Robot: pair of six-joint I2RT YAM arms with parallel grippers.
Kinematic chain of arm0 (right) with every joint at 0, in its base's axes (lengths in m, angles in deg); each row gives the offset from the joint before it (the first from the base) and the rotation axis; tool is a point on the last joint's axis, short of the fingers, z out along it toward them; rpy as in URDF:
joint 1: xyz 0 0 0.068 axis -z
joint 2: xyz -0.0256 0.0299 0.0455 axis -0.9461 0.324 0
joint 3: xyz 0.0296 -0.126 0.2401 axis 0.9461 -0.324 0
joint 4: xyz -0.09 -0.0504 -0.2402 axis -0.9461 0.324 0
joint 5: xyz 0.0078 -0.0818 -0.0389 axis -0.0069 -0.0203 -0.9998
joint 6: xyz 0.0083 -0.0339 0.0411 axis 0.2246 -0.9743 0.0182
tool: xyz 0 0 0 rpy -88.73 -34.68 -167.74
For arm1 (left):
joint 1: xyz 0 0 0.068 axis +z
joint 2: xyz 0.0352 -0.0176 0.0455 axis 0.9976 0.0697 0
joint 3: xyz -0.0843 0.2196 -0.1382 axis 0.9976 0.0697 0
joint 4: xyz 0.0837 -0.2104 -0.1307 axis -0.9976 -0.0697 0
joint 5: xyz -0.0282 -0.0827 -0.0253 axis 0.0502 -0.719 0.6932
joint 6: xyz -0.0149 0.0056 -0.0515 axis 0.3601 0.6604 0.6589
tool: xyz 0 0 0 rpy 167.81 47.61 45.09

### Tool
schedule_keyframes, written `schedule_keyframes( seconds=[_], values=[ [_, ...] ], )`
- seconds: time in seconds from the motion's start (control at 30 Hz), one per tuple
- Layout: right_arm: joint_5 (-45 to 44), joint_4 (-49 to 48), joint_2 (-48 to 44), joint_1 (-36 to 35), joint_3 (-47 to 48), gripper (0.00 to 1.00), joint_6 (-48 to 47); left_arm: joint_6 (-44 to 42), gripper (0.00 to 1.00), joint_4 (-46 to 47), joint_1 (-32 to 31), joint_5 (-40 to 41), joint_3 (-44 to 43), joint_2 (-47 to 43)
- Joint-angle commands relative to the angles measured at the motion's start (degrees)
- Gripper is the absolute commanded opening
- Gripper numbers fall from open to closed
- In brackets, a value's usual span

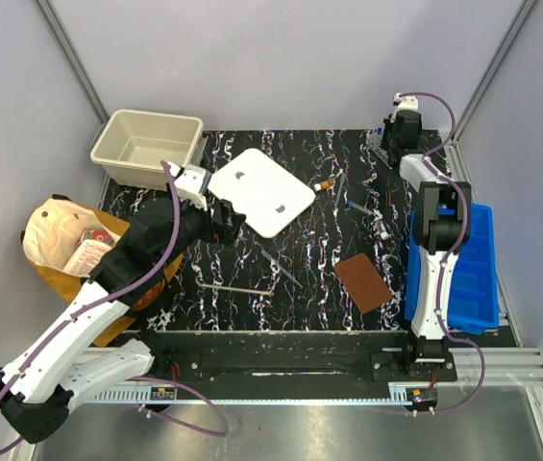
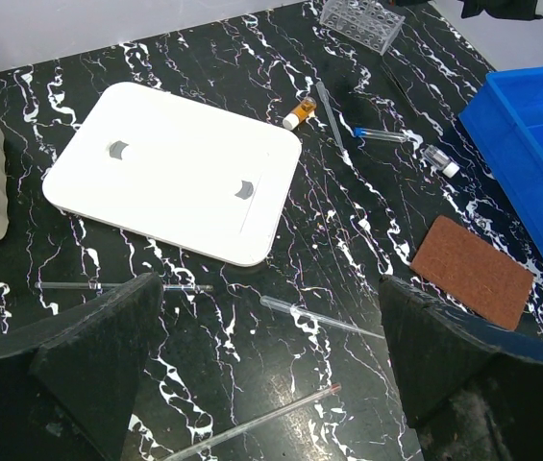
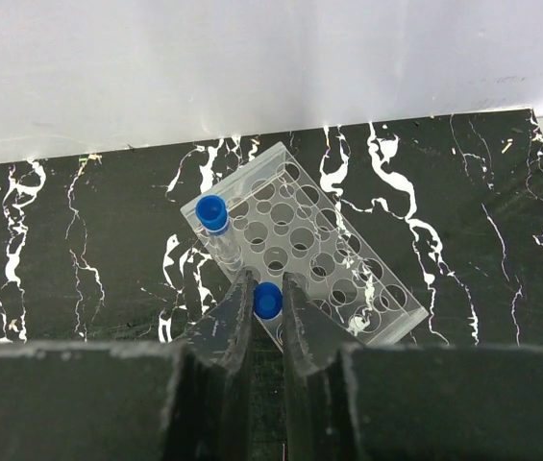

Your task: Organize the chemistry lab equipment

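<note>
Arm bases stand on a metal rail [image 1: 281,389] along the near edge of the desk [image 1: 300,312], which is black with white veins. Pale grey walls close it in on three sides.

Nearest on the desk, a thin rod [image 1: 233,288] lies crosswise left of middle, with a pipette [image 1: 281,267] slanting just beyond it and a brown mat [image 1: 363,281] to the right. A bare strip of desk runs between the rod and the rail.

A paper bag [image 1: 55,240] sits at the left edge, partly under the left arm. A blue bin [image 1: 478,279] lines the right edge, close beside the right arm.

The left fingers [image 1: 221,216] hover spread wide, holding nothing, at the near left corner of a white board [image 1: 261,190]. Right of the board, an orange vial [image 1: 325,184], a grey stick [image 1: 340,182], a loose tube [image 1: 359,206] and a small vial [image 1: 382,229] lie scattered apart.

A beige tub [image 1: 146,146] fills the far left corner, and bare desk shows between it and the far right.

In the far right corner lies the clear rack [image 3: 348,279], askew to the wall. The right fingers [image 3: 268,284] are drawn narrow on a held tube [image 3: 268,300], gripped at its blue cap over the rack's near holes. I cannot tell whether its foot is seated. A second tube [image 3: 211,213] stands in a corner hole
</note>
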Motion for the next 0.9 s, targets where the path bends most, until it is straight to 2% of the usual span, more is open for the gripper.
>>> schedule_keyframes(
  seconds=[0.0,0.4,0.53,0.7,0.87],
  values=[
    [0.57,-0.78,0.17,-0.19,1.69,0.15,-0.21,0.61,0.99,2.86,0.4,-1.05,0.28,-0.04],
    [0.75,-0.17,2.28,-0.27,3.45,0.22,0.14,0.88,0.99,3.03,0.93,-1.31,0.19,0.75],
    [0.57,0.53,2.02,-0.19,4.15,0.32,0.14,0.97,0.99,3.12,1.11,-1.58,0.28,0.84],
    [1.71,2.37,-1.58,-0.28,4.15,0.5,0.75,1.14,0.99,3.3,1.37,-1.93,0.19,0.93],
    [6.18,6.41,-7.64,-0.27,4.24,0.57,0.31,0.53,0.99,3.21,1.46,-1.32,0.54,1.28]
  ],
)
